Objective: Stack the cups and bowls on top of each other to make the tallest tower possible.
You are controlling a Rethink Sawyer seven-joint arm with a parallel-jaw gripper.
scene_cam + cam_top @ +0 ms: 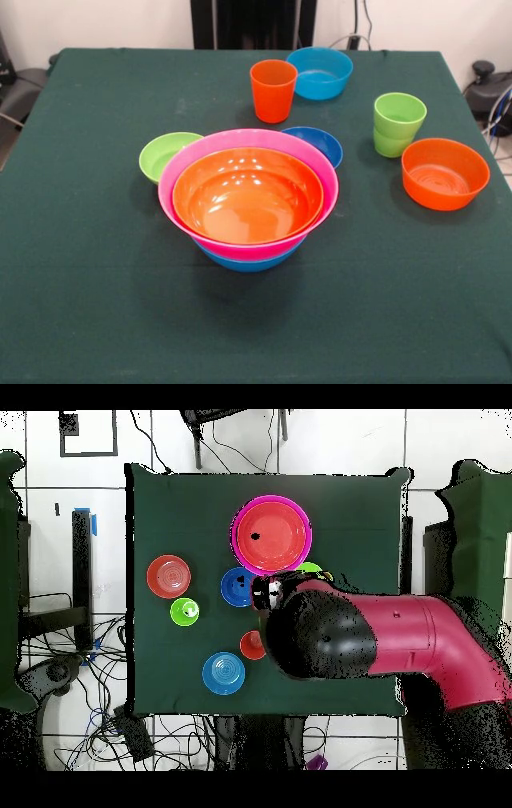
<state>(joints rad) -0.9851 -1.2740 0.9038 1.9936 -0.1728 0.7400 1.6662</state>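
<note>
Tower: a wide, low pile of glossy plastic bowls (248, 200) stands in the middle of the dark green tablecloth (88, 304). A large orange bowl (248, 196) sits inside a large pink bowl (320, 172), and under them a large blue bowl (248, 262) shows only a thin rim. I think the widest bowls are nested first to give a steady base.

Loose bowls: a small lime green bowl (164, 154) touches the pile on one side and a small dark blue bowl (320, 144) sits just behind it. A light blue bowl (320, 72) is near the far edge, and a small orange bowl (445, 173) is well apart at the side.

Cups: a tall orange plastic cup (273, 90) stands upright just beside the light blue bowl. Two lime green cups (398, 124) are already nested one in the other, near the small orange bowl.

Arm: in the overhead view the red and black robot arm (400, 634) reaches over the table, its head close to the pile and above the small green bowl.

Pincer: the gripper is hidden under the arm, so I cannot tell its state.

Progress: three bowls are stacked; the small bowls and the cups are not yet added.
</note>
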